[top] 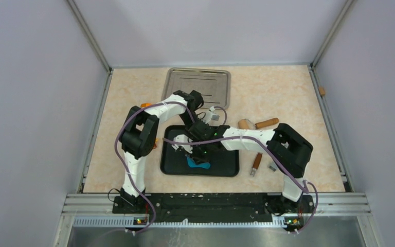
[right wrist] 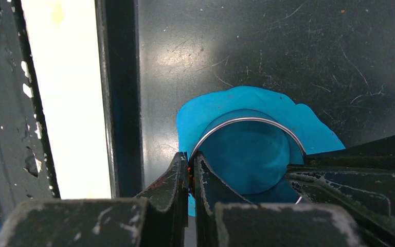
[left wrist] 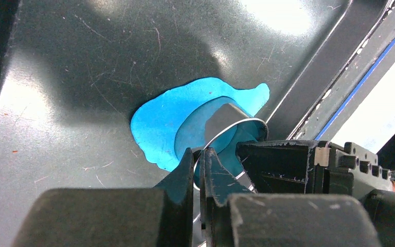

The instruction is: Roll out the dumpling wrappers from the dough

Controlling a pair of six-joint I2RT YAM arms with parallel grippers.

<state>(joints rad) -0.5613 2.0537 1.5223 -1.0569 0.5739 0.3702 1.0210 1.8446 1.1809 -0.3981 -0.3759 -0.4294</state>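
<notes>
The dough [top: 198, 164] is a flat, irregular blue sheet on the black tray [top: 226, 172]. A thin metal ring cutter [left wrist: 236, 126] [right wrist: 247, 121] stands pressed into the dough [left wrist: 159, 118] [right wrist: 308, 128]. Inside the ring lies a round blue disc, a dumpling wrapper [right wrist: 247, 154]. My left gripper [left wrist: 199, 154] [top: 184, 146] is shut on the ring's rim at one side. My right gripper [right wrist: 191, 159] [top: 201, 153] is shut on the rim at another side. The two grippers crowd together over the dough, hiding most of it in the top view.
A silver tray [top: 198, 82] lies behind the black one. To the right lie a wooden rolling pin [top: 259, 123], a brown-handled tool [top: 257, 162] and a small grey piece [top: 271, 166]. An orange object [top: 145, 105] shows by the left arm's elbow.
</notes>
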